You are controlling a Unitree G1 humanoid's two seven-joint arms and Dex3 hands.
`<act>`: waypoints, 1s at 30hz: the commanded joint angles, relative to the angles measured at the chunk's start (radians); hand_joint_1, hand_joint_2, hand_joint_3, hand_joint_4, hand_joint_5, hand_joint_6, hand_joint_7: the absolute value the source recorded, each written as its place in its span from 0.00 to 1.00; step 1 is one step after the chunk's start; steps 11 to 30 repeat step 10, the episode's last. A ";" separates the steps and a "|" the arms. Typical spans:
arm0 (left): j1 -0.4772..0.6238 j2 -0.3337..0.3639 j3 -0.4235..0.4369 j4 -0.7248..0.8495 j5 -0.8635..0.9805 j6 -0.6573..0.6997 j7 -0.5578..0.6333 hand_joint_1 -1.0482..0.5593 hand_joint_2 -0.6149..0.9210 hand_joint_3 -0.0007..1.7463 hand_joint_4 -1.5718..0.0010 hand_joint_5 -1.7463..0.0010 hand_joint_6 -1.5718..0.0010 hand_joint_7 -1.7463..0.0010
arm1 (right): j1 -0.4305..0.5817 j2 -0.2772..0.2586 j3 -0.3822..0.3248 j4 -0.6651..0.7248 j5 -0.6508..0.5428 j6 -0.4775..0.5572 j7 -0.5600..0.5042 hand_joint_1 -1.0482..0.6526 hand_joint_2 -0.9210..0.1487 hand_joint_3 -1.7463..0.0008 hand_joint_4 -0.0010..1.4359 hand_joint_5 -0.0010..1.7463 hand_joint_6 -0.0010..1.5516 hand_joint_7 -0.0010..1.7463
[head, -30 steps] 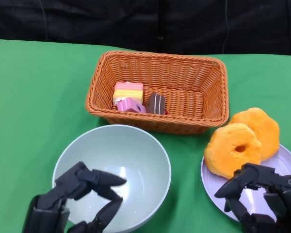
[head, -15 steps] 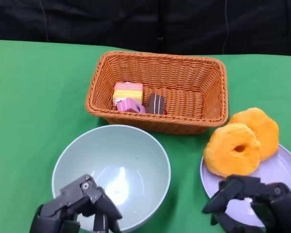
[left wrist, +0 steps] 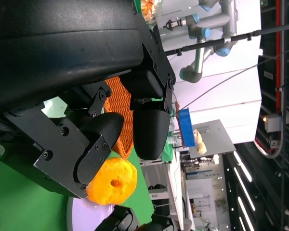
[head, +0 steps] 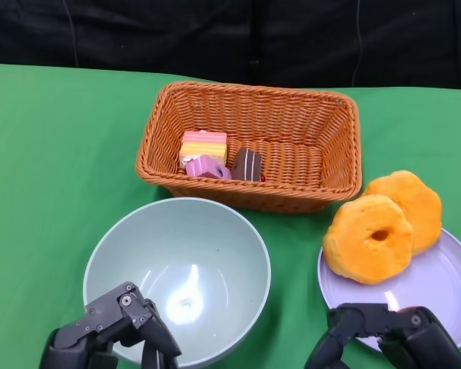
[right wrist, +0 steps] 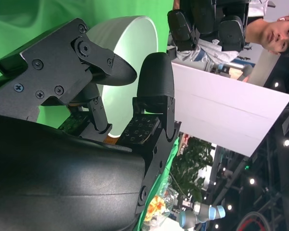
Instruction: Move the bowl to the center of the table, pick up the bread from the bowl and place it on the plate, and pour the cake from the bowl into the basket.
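The pale green bowl stands empty near the table's front; its rim also shows in the right wrist view. Behind it, the wicker basket holds three small cakes. Two orange ring-shaped breads lie on the lilac plate at the right; one bread shows past my left fingers. My left hand sits low at the bowl's near rim, holding nothing. My right hand sits at the plate's near edge, fingers apart and empty.
Green cloth covers the table. A dark backdrop runs along the far edge. The basket stands close behind the bowl and plate. A person is beside the table in the right wrist view.
Both hands have drawn back toward me and lower in the picture. The left hand is still over the bowl's inside; the right hand has come away from the bread.
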State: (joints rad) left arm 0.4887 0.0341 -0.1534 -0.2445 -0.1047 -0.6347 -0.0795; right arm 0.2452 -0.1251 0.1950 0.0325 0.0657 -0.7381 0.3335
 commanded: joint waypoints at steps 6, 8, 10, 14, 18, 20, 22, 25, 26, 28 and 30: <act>-0.010 -0.010 -0.003 0.033 0.013 -0.023 -0.022 0.65 0.61 0.88 0.45 0.00 0.50 0.12 | -0.019 0.000 -0.004 0.036 0.000 -0.024 -0.001 0.57 0.49 0.31 0.60 0.82 0.61 0.58; -0.012 -0.012 -0.002 0.036 0.014 -0.026 -0.023 0.64 0.62 0.87 0.45 0.00 0.50 0.13 | -0.020 0.000 -0.004 0.038 0.000 -0.025 -0.002 0.57 0.50 0.30 0.60 0.83 0.61 0.58; -0.012 -0.016 -0.003 0.032 0.017 -0.023 -0.021 0.64 0.62 0.87 0.45 0.00 0.50 0.13 | -0.022 -0.002 -0.007 0.046 0.004 -0.035 0.000 0.57 0.50 0.30 0.60 0.83 0.60 0.58; -0.012 -0.016 -0.003 0.032 0.017 -0.023 -0.021 0.64 0.62 0.87 0.45 0.00 0.50 0.13 | -0.022 -0.002 -0.007 0.046 0.004 -0.035 0.000 0.57 0.50 0.30 0.60 0.83 0.60 0.58; -0.012 -0.016 -0.003 0.032 0.017 -0.023 -0.021 0.64 0.62 0.87 0.45 0.00 0.50 0.13 | -0.022 -0.002 -0.007 0.046 0.004 -0.035 0.000 0.57 0.50 0.30 0.60 0.83 0.60 0.58; -0.012 -0.016 -0.003 0.032 0.017 -0.023 -0.021 0.64 0.62 0.87 0.45 0.00 0.50 0.13 | -0.022 -0.002 -0.007 0.046 0.004 -0.035 0.000 0.57 0.50 0.30 0.60 0.83 0.60 0.58; -0.012 -0.016 -0.003 0.032 0.017 -0.023 -0.021 0.64 0.62 0.87 0.45 0.00 0.50 0.13 | -0.022 -0.002 -0.007 0.046 0.004 -0.035 0.000 0.57 0.50 0.30 0.60 0.83 0.60 0.58; -0.012 -0.016 -0.003 0.032 0.017 -0.023 -0.021 0.64 0.62 0.87 0.45 0.00 0.50 0.13 | -0.022 -0.002 -0.007 0.046 0.004 -0.035 0.000 0.57 0.50 0.30 0.60 0.83 0.60 0.58; -0.012 -0.016 -0.003 0.032 0.017 -0.023 -0.021 0.64 0.62 0.87 0.45 0.00 0.50 0.13 | -0.022 -0.002 -0.007 0.046 0.004 -0.035 0.000 0.57 0.50 0.30 0.60 0.83 0.60 0.58; -0.012 -0.016 -0.003 0.032 0.017 -0.023 -0.021 0.64 0.62 0.87 0.45 0.00 0.50 0.13 | -0.022 -0.002 -0.007 0.046 0.004 -0.035 0.000 0.57 0.50 0.30 0.60 0.83 0.60 0.58; -0.012 -0.016 -0.003 0.032 0.017 -0.023 -0.021 0.64 0.62 0.87 0.45 0.00 0.50 0.13 | -0.022 -0.002 -0.007 0.046 0.004 -0.035 0.000 0.57 0.50 0.30 0.60 0.83 0.60 0.58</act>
